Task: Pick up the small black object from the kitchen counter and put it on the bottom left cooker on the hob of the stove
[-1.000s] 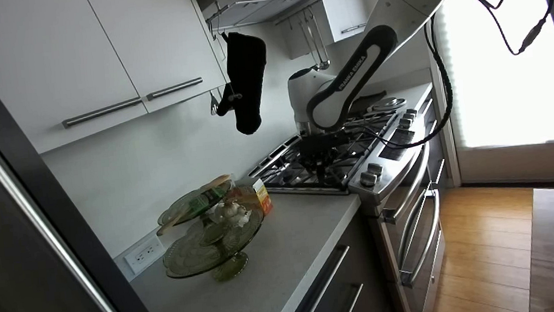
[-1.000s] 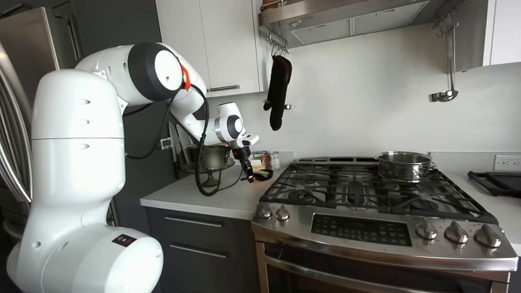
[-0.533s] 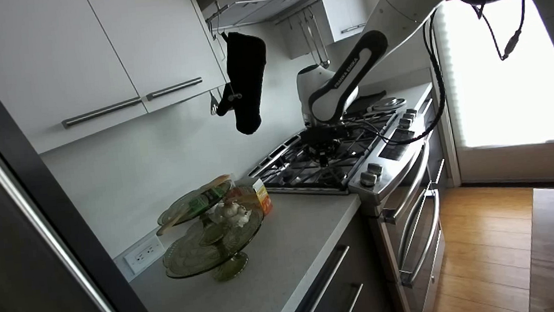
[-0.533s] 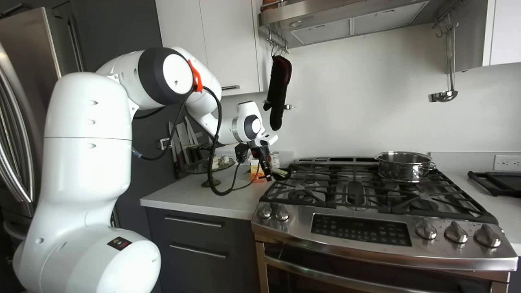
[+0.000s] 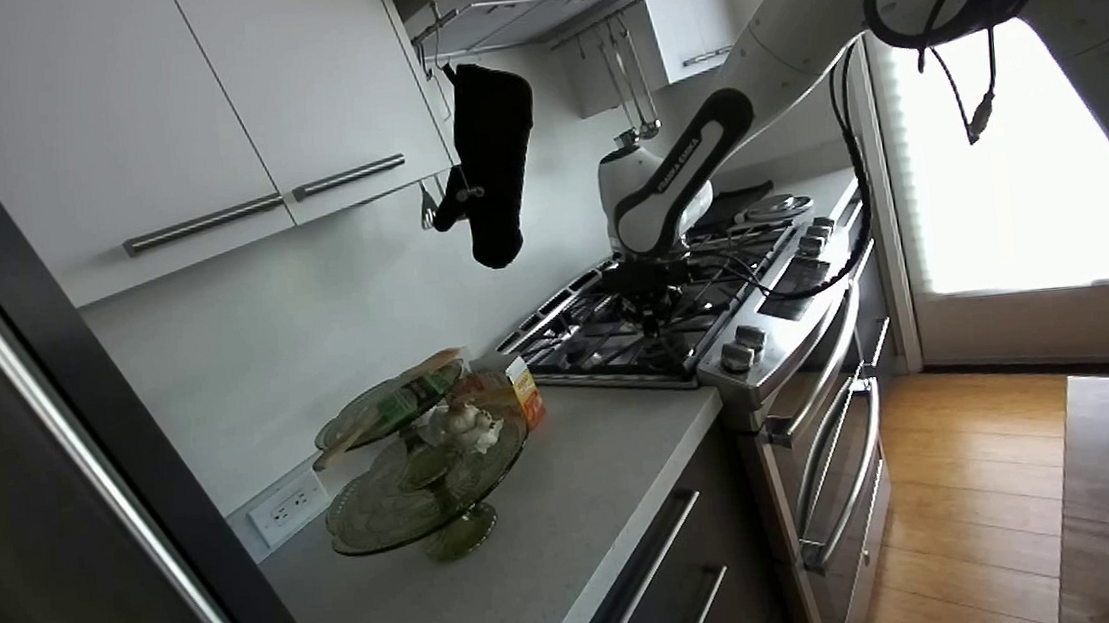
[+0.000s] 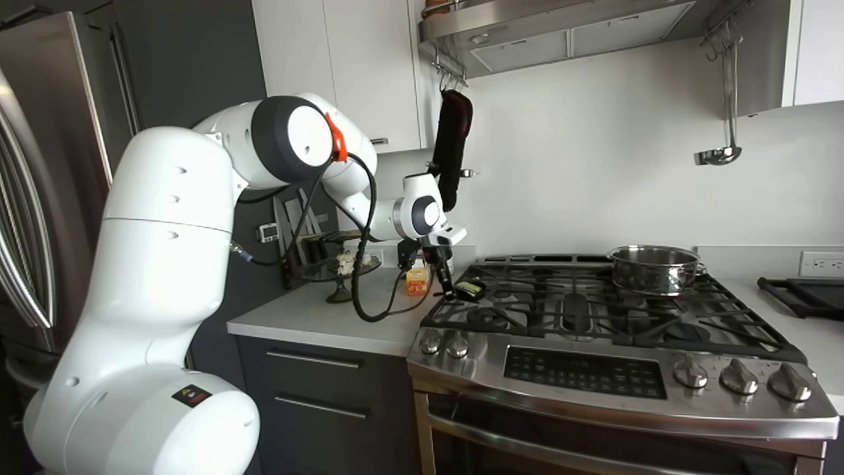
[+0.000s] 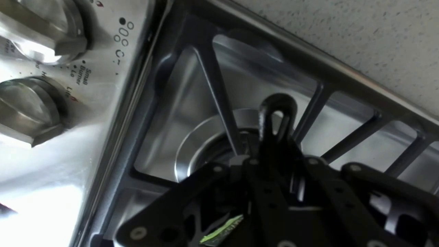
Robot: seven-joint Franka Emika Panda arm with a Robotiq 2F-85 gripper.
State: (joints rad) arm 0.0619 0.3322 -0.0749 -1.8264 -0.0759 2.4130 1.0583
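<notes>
The black two-fingered end effector [image 7: 272, 164] grips a small black round object [image 6: 471, 290] by its looped handle [image 7: 278, 100], over the black iron grate [image 7: 218, 89] of the stainless-steel hob [image 7: 185, 96]; whether they touch cannot be told. Placing seems in hand: the next move calls for centring over the ringed metal bottom-left burner [image 7: 210, 147], lowering, then letting go. Beyond lies the speckled pale tabletop [image 7: 374, 41].

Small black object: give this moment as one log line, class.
jaws: shut on small black object | place: at hob, near bottom left burner | touchdown: unclear | release: not yet
</notes>
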